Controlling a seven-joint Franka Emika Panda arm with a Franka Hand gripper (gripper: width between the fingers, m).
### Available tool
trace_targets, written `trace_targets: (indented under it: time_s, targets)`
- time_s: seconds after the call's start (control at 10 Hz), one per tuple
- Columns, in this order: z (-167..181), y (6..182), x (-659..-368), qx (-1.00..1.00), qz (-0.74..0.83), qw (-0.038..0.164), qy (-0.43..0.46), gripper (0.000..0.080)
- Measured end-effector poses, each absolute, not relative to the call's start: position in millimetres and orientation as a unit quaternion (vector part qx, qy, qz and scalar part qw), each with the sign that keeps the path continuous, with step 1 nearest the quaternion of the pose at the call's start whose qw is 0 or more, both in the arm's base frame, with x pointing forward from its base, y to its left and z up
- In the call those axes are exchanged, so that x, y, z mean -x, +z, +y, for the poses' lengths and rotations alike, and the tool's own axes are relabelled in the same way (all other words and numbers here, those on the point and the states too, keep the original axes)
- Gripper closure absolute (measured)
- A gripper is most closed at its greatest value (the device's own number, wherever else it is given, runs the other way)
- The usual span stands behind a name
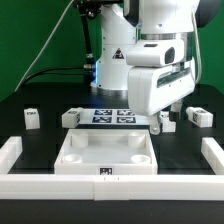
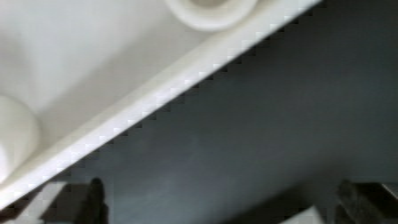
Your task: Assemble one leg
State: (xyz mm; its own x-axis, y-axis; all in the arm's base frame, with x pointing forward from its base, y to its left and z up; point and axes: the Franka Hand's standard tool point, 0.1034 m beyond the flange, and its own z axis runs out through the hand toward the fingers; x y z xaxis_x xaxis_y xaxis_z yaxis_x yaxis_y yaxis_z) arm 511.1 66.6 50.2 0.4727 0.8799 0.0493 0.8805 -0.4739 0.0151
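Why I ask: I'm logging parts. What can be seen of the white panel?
The panel is a large white square tray, plastic-looking, with a raised rim and round sockets in its corners, holding nothing. It lies flat on the dark table between the marker board and the front rail; contact with the rail is unclear. The open end effector hangs by a far corner, not touching it.

The arm (image 1: 150, 25) wears glossy white rounded shells, with darker bands where the segments meet. Its lower column carries a small triangular warning sticker (image 1: 117, 55) (the symbol is too small to read), and a blue light (image 1: 95, 68) glows beside it. A thin black cable (image 1: 40, 63) curves off behind. The gripper (image 1: 166, 120) has a boxy white body and two light grey fingers (image 2: 80, 200) with dark pads.
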Motion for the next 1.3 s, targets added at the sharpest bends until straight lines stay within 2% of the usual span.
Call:
trace_targets:
  time_s: [0.2,0.7,0.9,1.3]
  targets:
    - [52,49.7,-508,0.828,-0.561,-0.001,-0.005,0.0150]
    - [51,47.6,-506,0.823,-0.568,-0.002,-0.005,0.0150]
    - [33,40.5,-493,0.766,-0.643,-0.017,-0.015,0.0150]
    - [7,34.1,-479,0.726,-0.687,-0.017,-0.002,0.0150]
